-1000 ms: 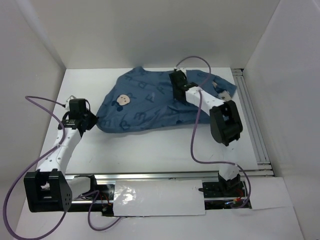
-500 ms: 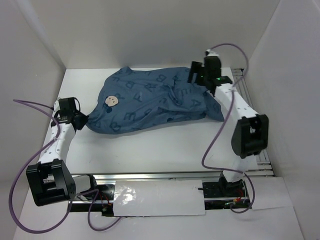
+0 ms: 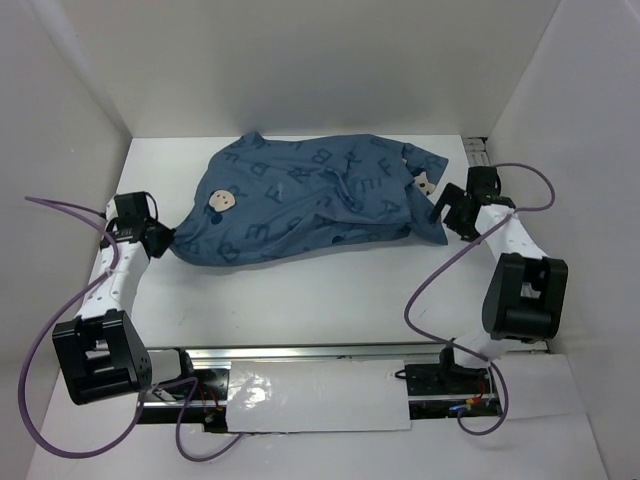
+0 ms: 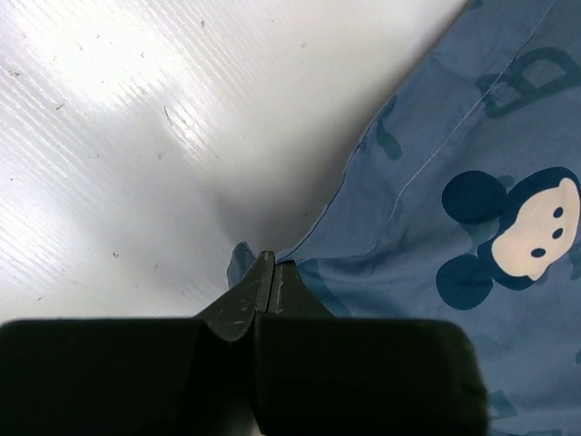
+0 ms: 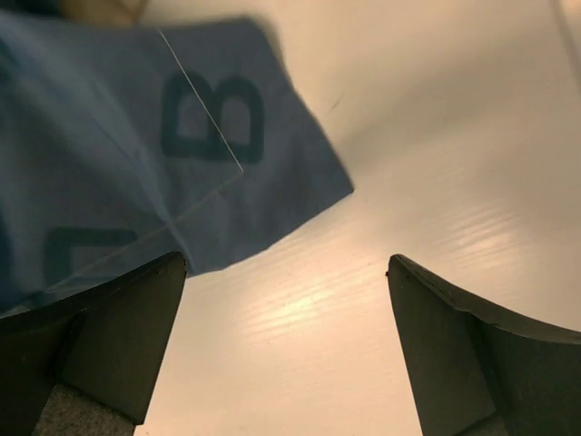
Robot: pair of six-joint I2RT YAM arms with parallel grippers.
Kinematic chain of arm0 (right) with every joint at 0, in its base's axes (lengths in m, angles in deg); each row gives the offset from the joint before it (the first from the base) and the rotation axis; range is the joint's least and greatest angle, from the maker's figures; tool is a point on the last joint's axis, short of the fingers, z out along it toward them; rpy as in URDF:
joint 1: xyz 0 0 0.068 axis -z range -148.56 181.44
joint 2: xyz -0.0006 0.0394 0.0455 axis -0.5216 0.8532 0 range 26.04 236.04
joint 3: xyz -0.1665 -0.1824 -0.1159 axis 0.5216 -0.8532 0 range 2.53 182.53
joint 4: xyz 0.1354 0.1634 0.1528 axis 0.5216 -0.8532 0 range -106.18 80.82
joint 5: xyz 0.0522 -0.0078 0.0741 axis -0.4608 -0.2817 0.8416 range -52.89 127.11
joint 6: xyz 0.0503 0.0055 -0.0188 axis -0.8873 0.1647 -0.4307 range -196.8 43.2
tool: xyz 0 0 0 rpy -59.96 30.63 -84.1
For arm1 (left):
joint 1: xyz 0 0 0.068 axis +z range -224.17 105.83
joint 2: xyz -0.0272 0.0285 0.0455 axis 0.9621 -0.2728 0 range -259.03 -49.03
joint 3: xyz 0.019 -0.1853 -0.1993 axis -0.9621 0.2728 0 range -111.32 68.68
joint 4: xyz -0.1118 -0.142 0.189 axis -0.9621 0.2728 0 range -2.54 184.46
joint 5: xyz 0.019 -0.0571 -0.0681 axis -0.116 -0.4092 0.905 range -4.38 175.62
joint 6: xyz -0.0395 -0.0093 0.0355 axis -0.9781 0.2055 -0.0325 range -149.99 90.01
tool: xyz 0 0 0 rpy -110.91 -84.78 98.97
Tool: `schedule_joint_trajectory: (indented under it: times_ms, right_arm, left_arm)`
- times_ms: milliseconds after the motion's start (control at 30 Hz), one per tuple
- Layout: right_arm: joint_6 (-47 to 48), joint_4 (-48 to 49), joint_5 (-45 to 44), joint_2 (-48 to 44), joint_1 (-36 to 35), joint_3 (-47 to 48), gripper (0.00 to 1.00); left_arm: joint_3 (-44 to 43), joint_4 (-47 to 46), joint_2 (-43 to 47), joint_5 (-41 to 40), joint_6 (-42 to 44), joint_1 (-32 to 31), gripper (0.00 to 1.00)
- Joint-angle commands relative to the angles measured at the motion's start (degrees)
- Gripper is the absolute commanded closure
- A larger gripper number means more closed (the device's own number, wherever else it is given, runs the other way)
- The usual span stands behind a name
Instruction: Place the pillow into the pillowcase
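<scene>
The dusty-blue pillowcase (image 3: 310, 205) lies plump across the middle of the white table, letters and a mouse face (image 3: 220, 200) on top. No part of the pillow shows; it is hidden. My left gripper (image 3: 165, 240) is shut on the pillowcase's left corner, and the left wrist view shows the fingertips (image 4: 272, 265) pinched together on the blue cloth (image 4: 436, 182). My right gripper (image 3: 443, 212) stands open just off the right end, touching nothing. In the right wrist view its jaws (image 5: 286, 262) are wide apart over bare table, and a pillowcase corner (image 5: 182, 136) printed with a B lies ahead to the left.
White walls close in the table on the left, back and right. An aluminium rail (image 3: 478, 150) runs along the right side and another (image 3: 300, 352) along the front by the arm bases. Purple cables (image 3: 440, 280) loop from both arms.
My right gripper has opened, let go of the pillowcase and swung from its middle to its right end. The left gripper drew its corner leftward, and the cover now lies stretched out.
</scene>
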Motion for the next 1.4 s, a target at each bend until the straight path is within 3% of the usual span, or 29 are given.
schedule_joint_trajectory:
  times_ms: [0,467,633,833,1000,1100,1200,1367]
  right_arm:
    - [0.23,1.41,2.62,0.87,-0.6,0.01,0.01]
    - [4.1,11.0,2.79,14.83,-4.46,1.07,0.01]
    - [1.91,9.77,-2.21,17.48,-7.27,2.12,0.01]
    - [-4.68,5.56,-8.45,21.25,-10.44,1.51,0.23]
    - [-9.78,8.18,-4.78,23.71,-11.59,-1.92,0.36]
    - [-9.79,10.64,-4.15,24.25,-11.59,-3.58,0.59]
    - [-9.26,14.15,-1.26,22.33,-10.97,-4.82,1.0]
    - [-5.76,20.92,-1.95,14.86,-10.44,-5.35,1.0]
  left_arm:
    - [-2.34,-2.26,-0.13,0.63,1.85,0.49,1.0]
    - [-0.67,-2.88,-0.13,0.1,2.37,0.49,1.0]
    - [-0.67,-2.88,-0.13,0.1,2.37,0.49,1.0]
    - [-0.67,-2.88,-0.13,-0.51,2.37,0.49,1.0]
    - [-0.15,-2.88,0.4,-0.51,2.37,0.49,1.0]
    - [-0.15,-2.88,0.4,-0.51,2.37,0.49,1.0]
    - [-0.15,-2.88,0.93,-0.51,2.37,0.49,1.0]
    - [-1.46,-3.41,1.45,2.46,2.9,0.49,1.0]
